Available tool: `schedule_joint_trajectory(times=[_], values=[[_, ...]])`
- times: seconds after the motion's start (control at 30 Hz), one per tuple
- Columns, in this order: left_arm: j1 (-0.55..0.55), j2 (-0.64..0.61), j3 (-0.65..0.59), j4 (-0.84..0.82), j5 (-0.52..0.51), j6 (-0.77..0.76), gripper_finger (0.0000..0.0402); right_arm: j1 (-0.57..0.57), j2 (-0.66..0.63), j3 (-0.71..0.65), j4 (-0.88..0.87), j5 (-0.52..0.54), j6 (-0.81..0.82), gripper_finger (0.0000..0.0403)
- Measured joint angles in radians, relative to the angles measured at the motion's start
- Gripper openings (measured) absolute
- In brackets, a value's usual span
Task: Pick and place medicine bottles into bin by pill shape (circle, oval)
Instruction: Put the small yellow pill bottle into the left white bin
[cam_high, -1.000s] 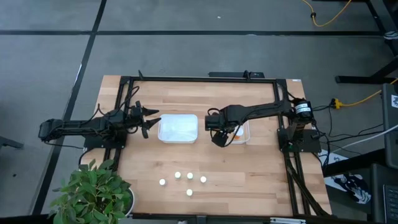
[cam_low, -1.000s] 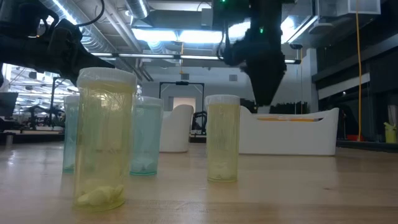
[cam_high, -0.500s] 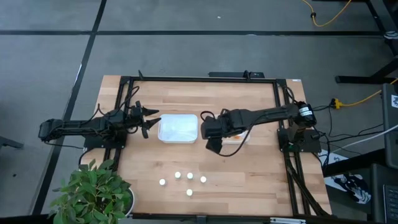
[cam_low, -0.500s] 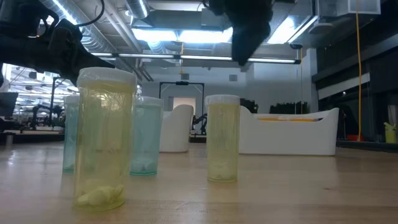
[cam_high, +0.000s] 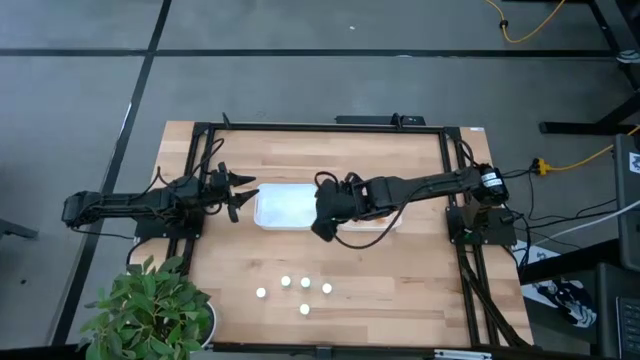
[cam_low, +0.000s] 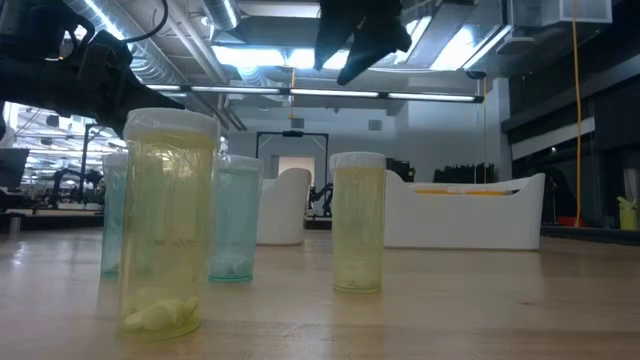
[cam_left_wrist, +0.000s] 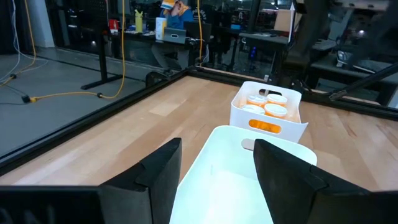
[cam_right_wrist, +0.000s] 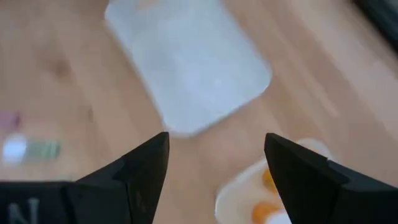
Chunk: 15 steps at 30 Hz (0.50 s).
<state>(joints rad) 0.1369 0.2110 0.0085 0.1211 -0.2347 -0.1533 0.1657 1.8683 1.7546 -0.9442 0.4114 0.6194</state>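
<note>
Nearest the low camera, we see five pale medicine bottles (cam_high: 295, 291) standing capped on the front of the counter (cam_high: 400, 275), none yet touched. Beyond them, the right hand (cam_high: 322, 228) hangs above the gap between the two bins, its fingers (cam_right_wrist: 140, 171) spread and holding nothing. A second ago it hovered over the right bin (cam_left_wrist: 268, 115), where orange bottles (cam_left_wrist: 265, 106) already sit; it has since swung leftward and lifted. We judge that a drop has just ended and a fresh pick lies ahead. The left bin (cam_high: 286, 208) shows no bottles. Farthest left, the left hand (cam_high: 240, 193) waits beside that bin, fingers wide, empty.
</note>
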Motion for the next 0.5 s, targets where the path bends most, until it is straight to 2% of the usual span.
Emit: schedule_joint_trajectory(times=[0.07,0.37,0.5], values=[[0.0,0.0,0.0,0.0,0.0,0.0,0.0194,0.0,0.0,0.0,0.005,0.034,-0.003,0.0266],[0.0,0.0,0.0,0.0,0.0,0.0,0.0194,0.03,0.0,-0.062,0.021,0.037,-0.051,0.0266],[0.0,0.0,0.0,0.0,0.0,0.0,0.0194,0.019,0.0,-0.117,0.107,0.011,-0.08,0.0266]])
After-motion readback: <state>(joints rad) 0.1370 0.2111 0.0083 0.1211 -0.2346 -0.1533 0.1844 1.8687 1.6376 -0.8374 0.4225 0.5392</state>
